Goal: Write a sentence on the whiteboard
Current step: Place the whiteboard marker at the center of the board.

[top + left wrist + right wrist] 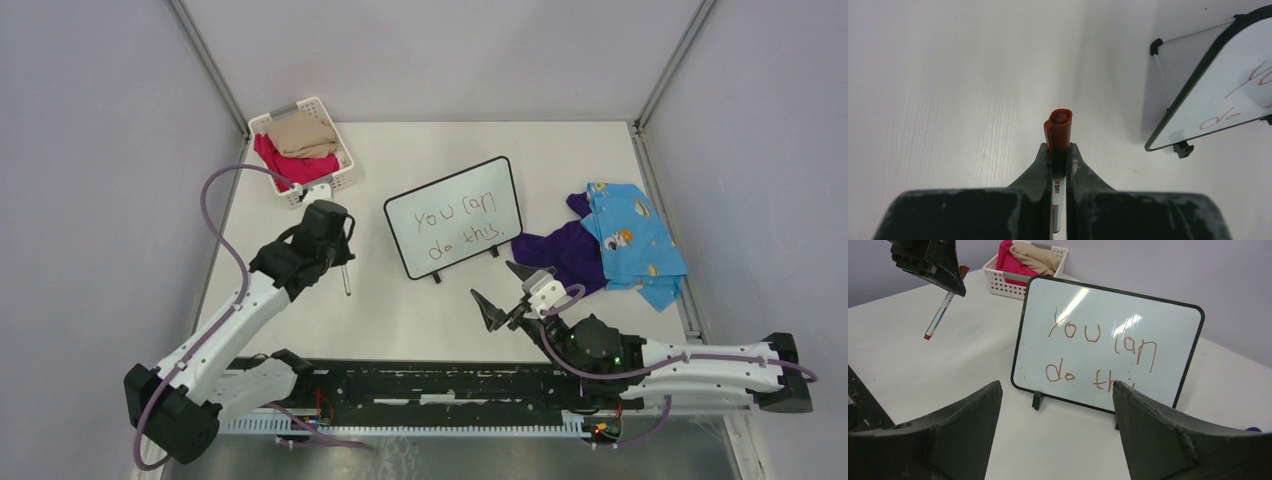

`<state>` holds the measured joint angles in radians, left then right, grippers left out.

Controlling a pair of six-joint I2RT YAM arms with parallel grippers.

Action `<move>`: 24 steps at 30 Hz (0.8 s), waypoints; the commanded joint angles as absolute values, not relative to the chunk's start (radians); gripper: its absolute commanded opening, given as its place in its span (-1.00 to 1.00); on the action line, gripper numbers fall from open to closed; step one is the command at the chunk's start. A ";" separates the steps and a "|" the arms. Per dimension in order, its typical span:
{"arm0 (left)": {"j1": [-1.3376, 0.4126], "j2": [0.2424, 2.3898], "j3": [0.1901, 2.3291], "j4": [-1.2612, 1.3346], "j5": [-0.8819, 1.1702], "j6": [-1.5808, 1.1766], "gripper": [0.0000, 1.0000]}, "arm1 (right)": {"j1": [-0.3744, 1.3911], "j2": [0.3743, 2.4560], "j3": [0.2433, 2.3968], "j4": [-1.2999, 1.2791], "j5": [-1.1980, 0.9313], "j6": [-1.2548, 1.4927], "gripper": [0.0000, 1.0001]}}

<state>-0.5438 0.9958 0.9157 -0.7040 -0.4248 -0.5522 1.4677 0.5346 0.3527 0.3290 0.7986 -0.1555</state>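
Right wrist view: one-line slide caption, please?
Open right gripper faces the whiteboard reading "You can do thi…", left gripper holding a marker.

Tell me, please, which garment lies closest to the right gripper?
The purple garment, just beyond the right gripper; the blue garment lies farther off, red cloth and beige cloth in the basket.

White arms [225, 335], purple cables [207, 195]; scuffed black left hand [1060, 150], right hand [1057, 390].

I count one whiteboard [455, 217], one marker [1059, 127], one basket [999, 287] and four fabric pieces: tan cloth [305, 133], red cloth [290, 165] — purple garment [560, 255], blue garment [630, 240].
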 commanded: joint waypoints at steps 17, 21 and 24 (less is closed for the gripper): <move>-0.292 1.116 0.817 -0.477 -0.044 -0.603 -0.96 | 1.466 0.459 0.330 0.248 0.831 -0.070 0.72; -0.293 0.925 0.877 -0.508 -0.012 -0.605 -0.96 | 1.467 0.492 0.347 0.336 0.736 -0.105 0.68; -0.293 0.786 0.882 -0.441 0.114 -0.598 -0.96 | 1.466 0.584 0.387 0.426 0.686 -0.101 0.65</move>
<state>-0.2939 0.9550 0.8169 -0.5343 -0.0292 -0.5755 1.4670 0.5076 0.3328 0.3023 0.7555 -0.0963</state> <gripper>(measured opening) 0.076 0.835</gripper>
